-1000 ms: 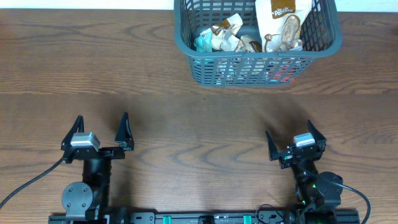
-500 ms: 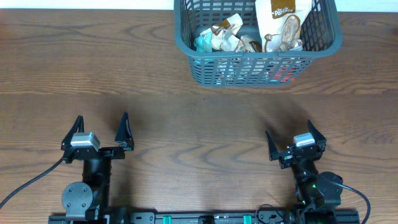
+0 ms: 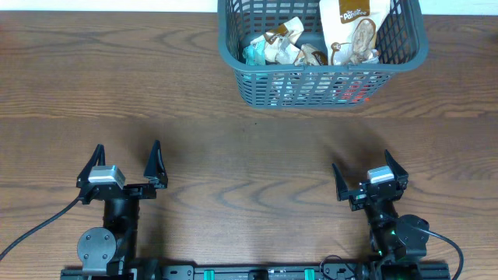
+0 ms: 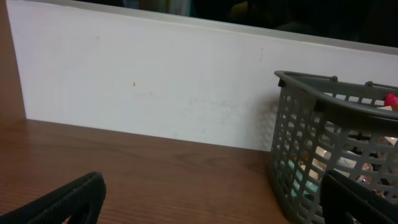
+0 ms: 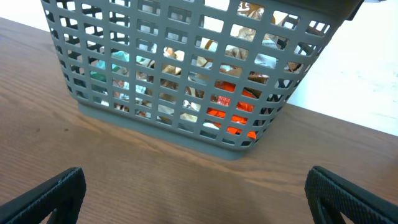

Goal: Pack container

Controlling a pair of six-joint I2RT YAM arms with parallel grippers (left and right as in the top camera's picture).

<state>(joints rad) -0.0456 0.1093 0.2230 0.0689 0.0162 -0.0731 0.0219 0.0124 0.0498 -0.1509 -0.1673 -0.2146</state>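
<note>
The container (image 3: 323, 85), a dark grey-blue lattice basket, stands at the table's far edge right of centre. It holds several snack packets, among them a tall white and brown pouch (image 3: 354, 29) and small wrapped snacks (image 3: 280, 47). The basket also shows in the right wrist view (image 5: 186, 74), with an orange packet (image 5: 233, 115) behind its slots, and at the right of the left wrist view (image 4: 336, 149). My left gripper (image 3: 124, 166) is open and empty near the front left. My right gripper (image 3: 362, 177) is open and empty near the front right.
The brown wooden table (image 3: 233, 148) spans the view. A white wall (image 4: 155, 81) runs along the table's far edge behind the basket. A black cable (image 3: 39, 225) trails from the left gripper's wrist at the front left.
</note>
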